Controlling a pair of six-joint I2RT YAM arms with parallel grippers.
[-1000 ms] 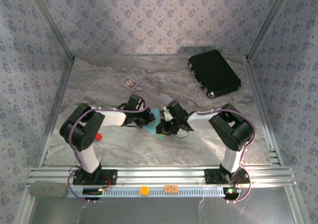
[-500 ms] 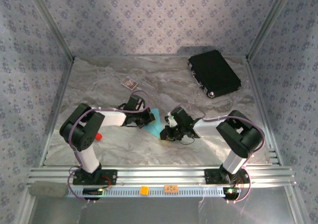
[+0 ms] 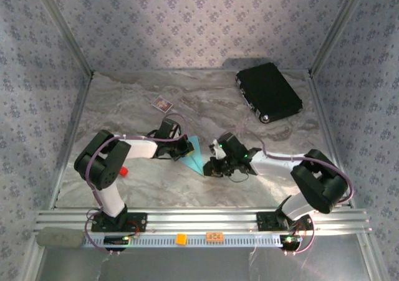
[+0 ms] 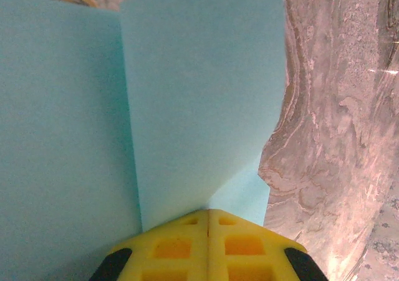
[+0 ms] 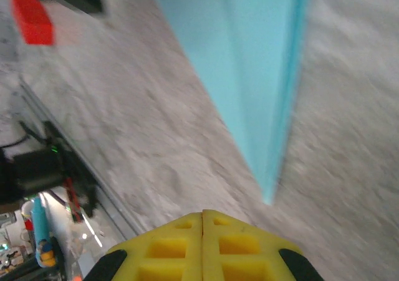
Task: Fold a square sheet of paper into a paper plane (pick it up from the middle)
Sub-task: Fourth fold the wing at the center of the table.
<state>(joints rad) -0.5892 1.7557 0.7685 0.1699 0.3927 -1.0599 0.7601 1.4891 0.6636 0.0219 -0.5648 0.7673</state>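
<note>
Worktop (image 3: 124,116): paper plane (image 3: 196,151) flat at centre, between both arms' jaws. Pointed tip toward near edge, wide end toward back.
Left jaws at plane's left edge, touching paper.
Right jaws just right of tip; in right wrist view, tip lies just ahead of jaws with small gap between.
Case (image 3: 269,92) in far right corner, behind right arm, well apart from plane.
Card (image 3: 163,104) behind left jaws, left of centre, apart from plane.
Small block (image 3: 124,170) near left, beside left arm's elbow.

black case (image 3: 269,92) far right on marbled table (image 3: 124,100); small card (image 3: 163,104) far left
</note>
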